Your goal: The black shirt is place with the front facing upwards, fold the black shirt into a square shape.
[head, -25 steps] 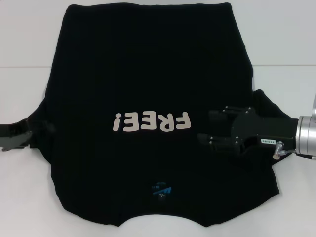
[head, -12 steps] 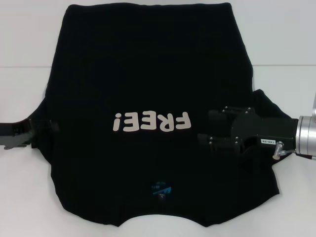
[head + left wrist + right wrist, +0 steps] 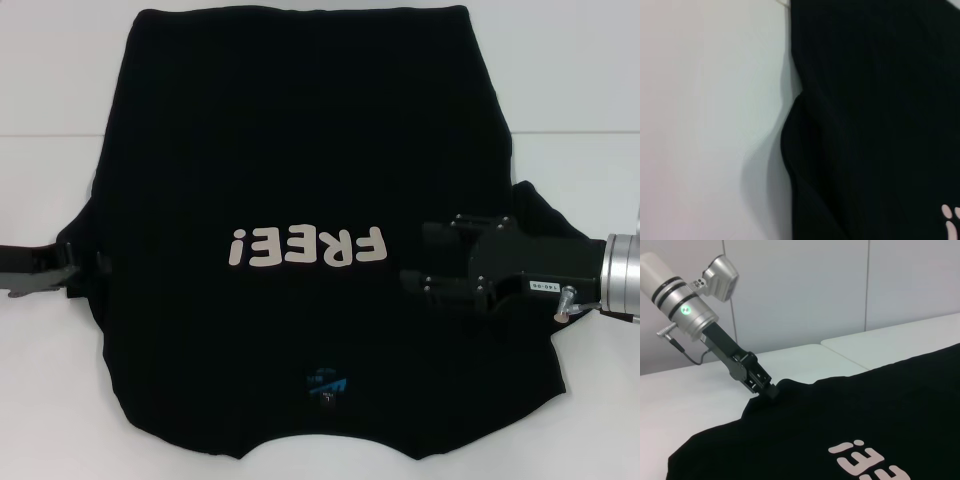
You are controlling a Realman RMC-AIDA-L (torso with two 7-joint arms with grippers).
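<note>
Shirt point(image 3: 300, 150) lies between my grippers, sleeves outward. My left gripper point(image 3: 85, 262) meets its left sleeve edge; grip unclear. My right gripper point(image 3: 425, 262) hovers open above the shirt's body.

Bright, even light; soft shadow beside black shirt point(image 3: 875, 120) (close view blurred).

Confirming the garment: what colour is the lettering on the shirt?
White lettering on the black shirt; clearest in the head view.

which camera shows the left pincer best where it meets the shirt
The right wrist view: it shows the left pincer from the side, its tip at the edge of the black shirt. The head view shows that pincer only dark against the cloth on the shirt's left side. The left wrist view shows shirt and table, no fingers.
</note>
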